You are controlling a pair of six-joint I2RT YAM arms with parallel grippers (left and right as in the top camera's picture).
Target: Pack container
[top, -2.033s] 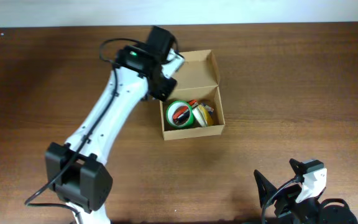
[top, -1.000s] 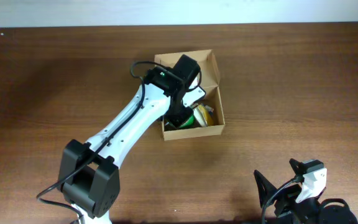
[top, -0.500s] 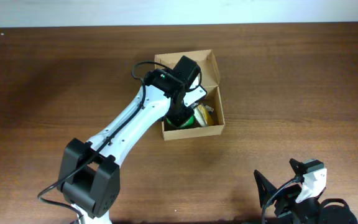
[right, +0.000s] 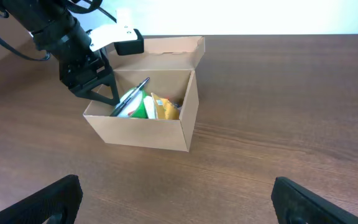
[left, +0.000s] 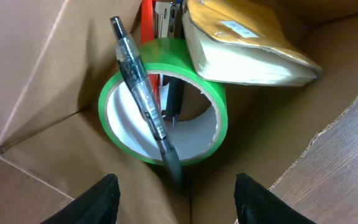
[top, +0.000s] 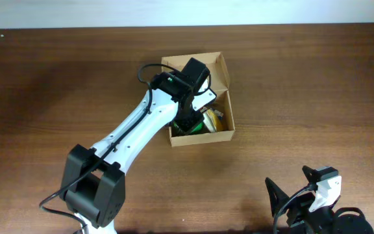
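The container (top: 203,137) is a tan cardboard box with its flap lid (top: 217,70) standing open at the back. Inside lie a green tape roll (left: 166,102), a clear pen (left: 143,99) resting across the roll, and a yellow packet (left: 247,43). My left gripper (left: 179,202) hangs just above the box's inside, over the tape roll, open with nothing between its fingers. The right wrist view also shows the container (right: 138,132), the pen (right: 129,98) and the left gripper (right: 98,87) at its rim. My right gripper (right: 179,205) stays open near the table's front, far from the box.
Red and black items (left: 160,12) lie behind the tape roll in the box. The brown wooden table (top: 317,97) stretches around the box on every side. The left arm (top: 135,136) crosses the table diagonally from the front left.
The left arm swung right from the box's left rim to over its inside, then held still there. The right arm has not moved.
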